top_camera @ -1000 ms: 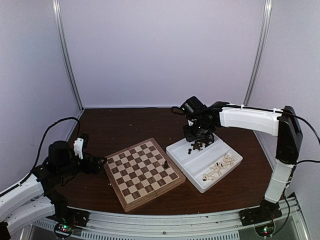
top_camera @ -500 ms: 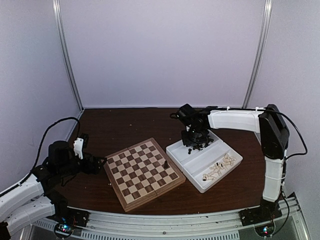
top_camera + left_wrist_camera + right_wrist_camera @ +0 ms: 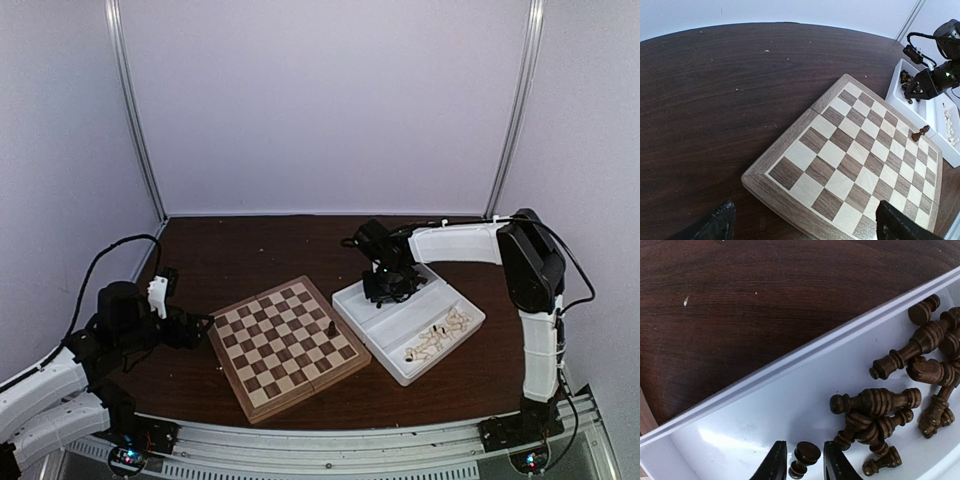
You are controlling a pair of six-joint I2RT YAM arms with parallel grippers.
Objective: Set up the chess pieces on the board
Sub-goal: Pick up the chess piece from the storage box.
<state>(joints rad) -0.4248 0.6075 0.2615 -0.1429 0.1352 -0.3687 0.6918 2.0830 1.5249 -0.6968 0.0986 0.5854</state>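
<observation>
Right wrist view: right fingers bracket a dark pawn in the tray; firm grip cannot be told. Left fingers gape beside the board. Risk: an off-centre pinch squirts the pawn loose.

Soft, even light with a faint violet cast fills the overhead view, leaving only weak shadows on the table. The right wrist view shows pale glare on the white tray; the left wrist view bows the table's far edge.
</observation>
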